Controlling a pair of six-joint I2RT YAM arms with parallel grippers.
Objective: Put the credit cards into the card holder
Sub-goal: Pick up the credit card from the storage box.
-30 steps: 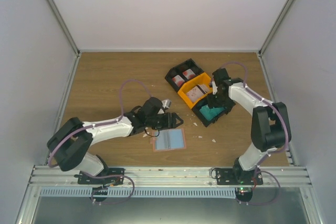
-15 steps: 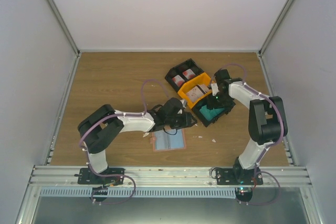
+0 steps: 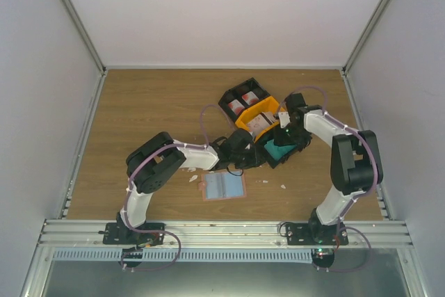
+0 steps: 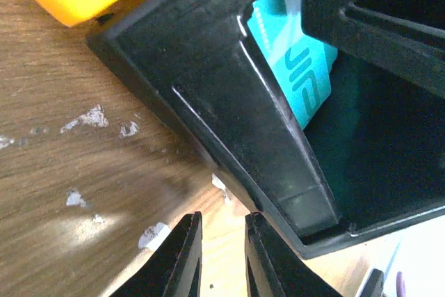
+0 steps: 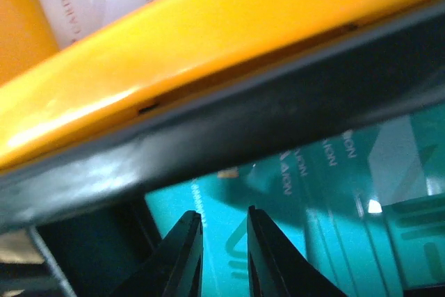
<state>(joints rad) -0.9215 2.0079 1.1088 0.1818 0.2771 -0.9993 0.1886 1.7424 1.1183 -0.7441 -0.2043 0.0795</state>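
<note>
Two arms at the card bins, seen from above and from each wrist. The step in hand appears to be drawing one teal card out of the black bin (image 4: 229, 95). The right claw (image 5: 219, 255) hangs inside that bin, just beside the wall it shares with the orange bin (image 5: 208, 60). Its jaws are narrowed to a slit directly over the stacked cards (image 5: 334, 199), and whether an edge is already pinched I cannot tell. To do this well, it should catch only the top card by a free edge. It should then lift the card straight up until it clears the wall, and only after that swing it toward the holder (image 3: 224, 186). The holder lies opened flat on the table (image 3: 153, 102), near the bins' front and well clear of both claws. The left claw (image 4: 221, 255) sits low outside the black bin's near corner among white crumbs (image 4: 89, 117). Its jaws are nearly together with bare wood showing in the gap, so it holds nothing. It would probably serve best by bracing that wall so the bin does not slide, without shoving it toward the holder. Against the view a second ago, the left arm has unfolded and reached rightward. Its claw has gone from above the holder's far edge to the bin, and its elbow has swung in from the table's left side. The right arm, the bins and the holder have hardly moved.
</note>
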